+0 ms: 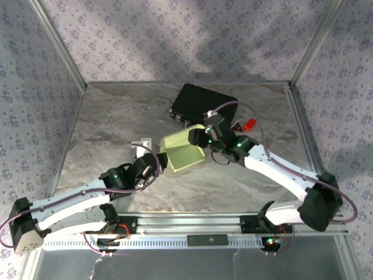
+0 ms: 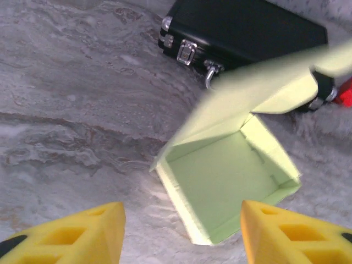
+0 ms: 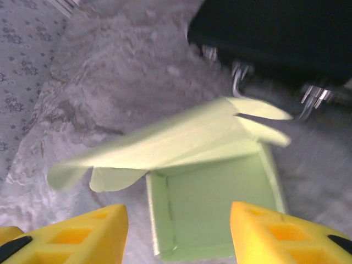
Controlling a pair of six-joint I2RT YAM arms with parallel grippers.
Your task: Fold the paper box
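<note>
Both pincers spread, gripping nothing: paper box (image 1: 185, 153) sits just ahead of left gripper (image 2: 181, 213) and right gripper (image 3: 179, 213), walls erected, lid flap (image 3: 165, 146) raised, tabs untucked; closing the lid judged remaining.

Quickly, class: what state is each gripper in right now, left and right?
Left gripper: open, holding nothing.
Right gripper: open, holding nothing.

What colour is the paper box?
The paper box is pale green; left wrist view shows it best.
</note>
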